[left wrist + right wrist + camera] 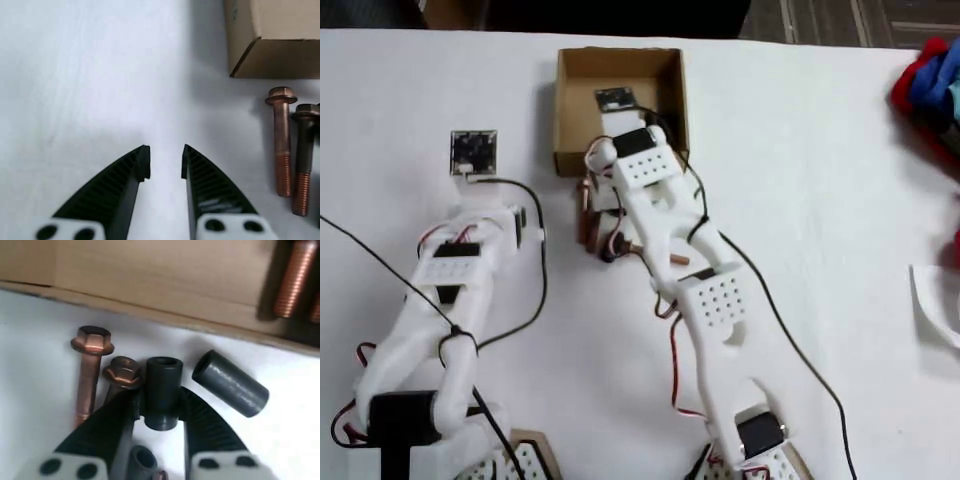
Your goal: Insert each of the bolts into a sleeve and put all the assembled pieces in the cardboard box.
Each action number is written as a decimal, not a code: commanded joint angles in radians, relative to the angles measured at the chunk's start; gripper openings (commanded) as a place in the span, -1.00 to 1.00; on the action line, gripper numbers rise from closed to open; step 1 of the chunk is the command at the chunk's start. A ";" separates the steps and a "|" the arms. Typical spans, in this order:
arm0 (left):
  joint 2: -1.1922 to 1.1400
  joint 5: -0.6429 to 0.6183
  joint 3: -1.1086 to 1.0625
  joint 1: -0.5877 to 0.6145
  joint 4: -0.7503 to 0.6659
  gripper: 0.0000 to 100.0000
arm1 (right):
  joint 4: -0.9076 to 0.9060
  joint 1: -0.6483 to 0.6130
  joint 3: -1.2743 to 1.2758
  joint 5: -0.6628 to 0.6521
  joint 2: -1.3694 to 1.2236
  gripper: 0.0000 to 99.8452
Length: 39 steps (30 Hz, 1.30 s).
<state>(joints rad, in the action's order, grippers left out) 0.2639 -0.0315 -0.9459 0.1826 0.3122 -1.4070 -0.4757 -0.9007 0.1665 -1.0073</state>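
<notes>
- Right pincer (161, 397) is pinching black sleeve (161, 375) just outside cardboard box (150, 275), axis pointing at the box.
- Bolt (90, 370) is lying parallel beside sleeve, head toward box.
- Left pincer (165, 162) is hanging spread, empty, farther from box.

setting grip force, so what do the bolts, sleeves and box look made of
The bolts: likely metal, coppery plated sheen; cut threads and flanged hex heads show.
The sleeve in the right pincer: dark matte tube, perhaps blackened steel or plastic; the look leaves it open.
The cardboard box: plain brown card, dull, with a folded corner.
</notes>
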 commanded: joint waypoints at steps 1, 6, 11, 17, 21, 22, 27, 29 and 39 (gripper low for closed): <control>0.046 -0.008 0.007 0.006 -0.018 -0.74 | 0.008 0.019 -0.011 -0.005 0.004 -0.96; 0.046 -0.008 0.007 0.006 -0.018 -0.74 | -0.091 0.016 -0.014 -0.008 0.038 -0.96; 0.046 -0.008 0.007 0.006 -0.018 -0.74 | -0.180 0.016 -0.002 -0.009 0.171 -0.96; 0.046 -0.008 0.007 0.006 -0.018 -0.74 | -0.317 0.018 -0.002 -0.009 0.337 -0.96; 0.044 -0.008 0.005 0.003 -0.018 -0.74 | -0.358 0.008 0.003 -0.009 0.470 -0.96; 0.044 -0.008 0.005 0.003 -0.018 -0.74 | -0.358 0.002 0.023 -0.009 0.509 -0.96; 0.044 -0.008 0.007 0.002 -0.018 -0.74 | -0.355 -0.053 0.269 -0.009 0.743 -0.96; 0.044 -0.009 0.008 -0.003 -0.018 -0.74 | -0.335 -0.058 0.404 -0.009 0.837 -0.96; 0.041 0.060 0.251 -0.153 0.362 -0.74 | 0.170 0.271 1.137 -0.011 1.351 -0.96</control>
<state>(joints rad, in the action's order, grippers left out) 0.2639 -0.0008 -0.8109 0.0675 0.5424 -1.3932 -0.2961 0.0598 0.1634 0.1481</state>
